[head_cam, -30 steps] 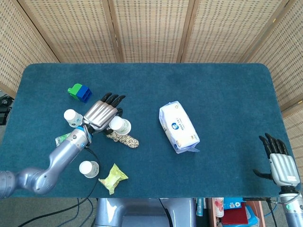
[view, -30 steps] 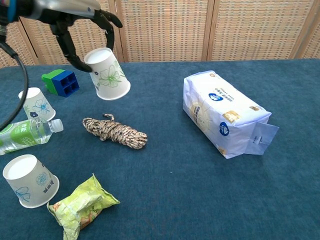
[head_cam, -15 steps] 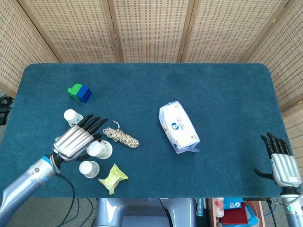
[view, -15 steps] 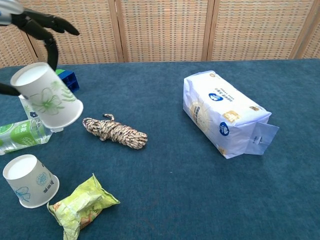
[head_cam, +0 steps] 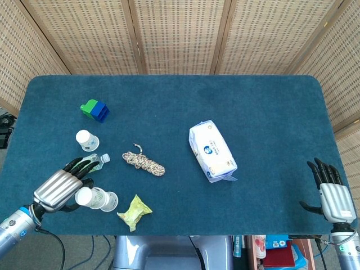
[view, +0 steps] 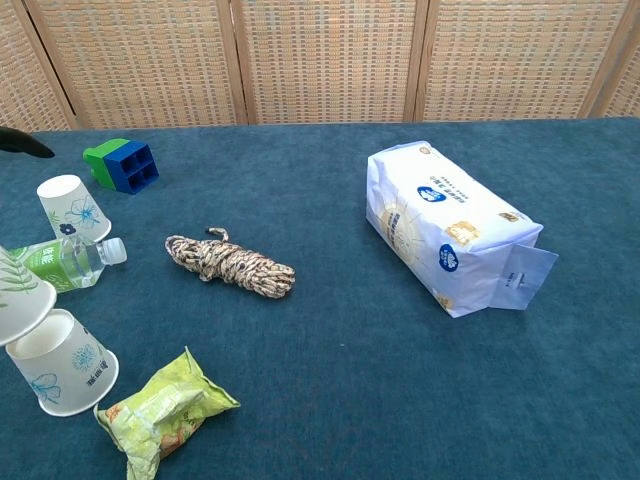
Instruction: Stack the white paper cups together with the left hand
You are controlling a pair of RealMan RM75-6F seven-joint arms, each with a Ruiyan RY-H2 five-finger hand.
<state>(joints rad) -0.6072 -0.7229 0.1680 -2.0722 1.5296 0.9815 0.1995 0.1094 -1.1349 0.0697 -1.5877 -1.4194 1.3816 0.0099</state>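
Note:
My left hand (head_cam: pixel 58 190) grips a white paper cup (head_cam: pixel 86 197) with a green flower print near the table's front left. In the chest view this held cup (view: pixel 20 290) hangs tilted at the left edge, its lower rim just over the base of a second cup (view: pixel 62 362) standing upside down on the cloth. From the head view the second cup (head_cam: pixel 107 201) shows right beside the held one. A third cup (head_cam: pixel 86 139) stands upside down further back, also visible as cup (view: pixel 75 207). My right hand (head_cam: pixel 332 194) is open at the front right corner, holding nothing.
A small water bottle (view: pixel 60 262) lies between the cups. A coiled rope (head_cam: pixel 144 163), a green snack bag (head_cam: pixel 134 211), green and blue blocks (head_cam: pixel 94 109) and a white tissue pack (head_cam: pixel 212 151) lie on the blue table (head_cam: pixel 270 112).
My left hand has carried the flower-print cup from above the rope to the front left, close to the second cup. The right hand has barely moved.

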